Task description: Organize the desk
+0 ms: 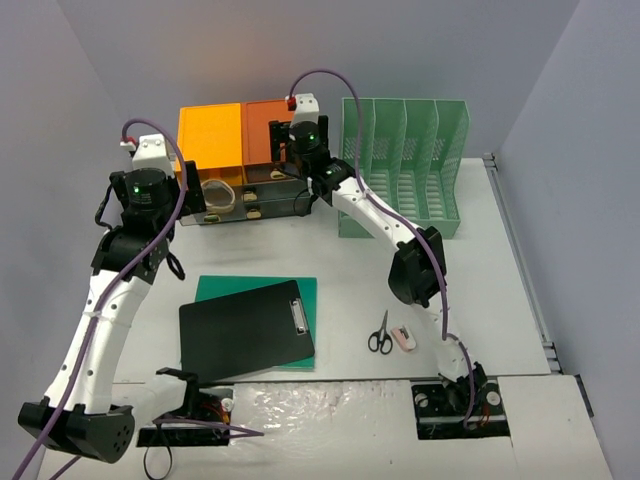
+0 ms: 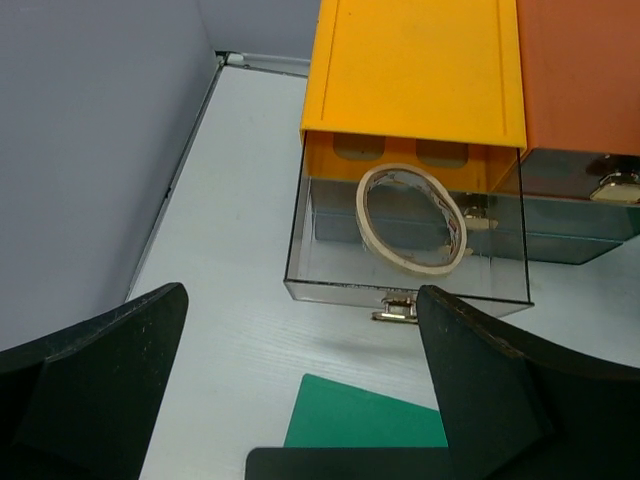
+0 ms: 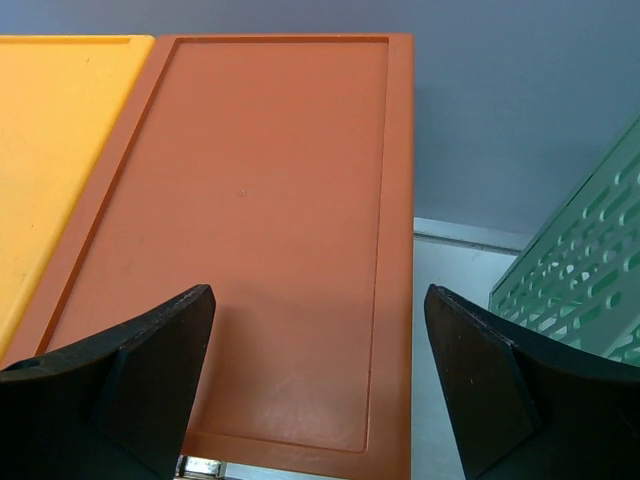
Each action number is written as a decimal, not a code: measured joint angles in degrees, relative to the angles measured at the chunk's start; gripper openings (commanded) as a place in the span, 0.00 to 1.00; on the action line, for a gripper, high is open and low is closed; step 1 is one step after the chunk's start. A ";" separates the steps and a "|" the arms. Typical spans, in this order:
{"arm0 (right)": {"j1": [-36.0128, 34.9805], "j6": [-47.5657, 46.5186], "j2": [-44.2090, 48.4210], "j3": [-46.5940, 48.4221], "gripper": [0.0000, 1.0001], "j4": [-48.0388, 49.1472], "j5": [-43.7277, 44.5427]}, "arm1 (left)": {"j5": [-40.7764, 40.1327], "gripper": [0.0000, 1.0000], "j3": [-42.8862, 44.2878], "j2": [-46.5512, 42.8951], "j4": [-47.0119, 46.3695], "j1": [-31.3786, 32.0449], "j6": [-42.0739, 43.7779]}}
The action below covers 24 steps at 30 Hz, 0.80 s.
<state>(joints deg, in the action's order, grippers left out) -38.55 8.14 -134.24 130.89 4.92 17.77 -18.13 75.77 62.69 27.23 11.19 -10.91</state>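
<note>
The white desk (image 1: 350, 270) holds a drawer unit at the back. Its left clear drawer (image 2: 400, 290) is pulled out under the yellow-orange top (image 2: 415, 70), and a cream tape roll (image 2: 430, 268) leans inside it. My left gripper (image 2: 302, 295) is open and empty, hovering over the desk just in front of that drawer; it also shows in the top view (image 1: 200, 195). My right gripper (image 3: 318, 295) is open and empty above the dark orange top (image 3: 260, 230) of the unit's right half, near the back of the desk (image 1: 283, 135).
A green slotted file rack (image 1: 405, 165) stands right of the drawer unit. A black clipboard (image 1: 245, 330) lies on a green folder (image 1: 225, 288) at the front left. Scissors (image 1: 381, 335) and a small white item (image 1: 404, 338) lie at the front centre.
</note>
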 measured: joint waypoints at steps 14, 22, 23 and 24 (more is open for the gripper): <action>0.29 1.82 -0.59 0.00 0.83 0.03 -1.37 | 0.35 0.97 -3.23 -5.17 6.28 0.06 -0.95; 0.35 2.32 -0.59 -0.03 0.83 0.02 -1.44 | 1.25 0.97 -5.77 -6.44 8.48 0.06 -3.03; 0.37 2.33 -0.59 -0.04 0.83 0.03 -1.47 | 1.41 0.97 -6.26 -6.61 8.89 0.06 -3.33; 0.38 2.36 -0.59 -0.05 0.83 0.02 -1.50 | 1.55 0.97 -6.64 -6.69 9.26 0.06 -3.69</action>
<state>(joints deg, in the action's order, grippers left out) -38.17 10.50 -134.82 130.84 4.94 16.27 -16.57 69.13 56.00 36.49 11.25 -14.60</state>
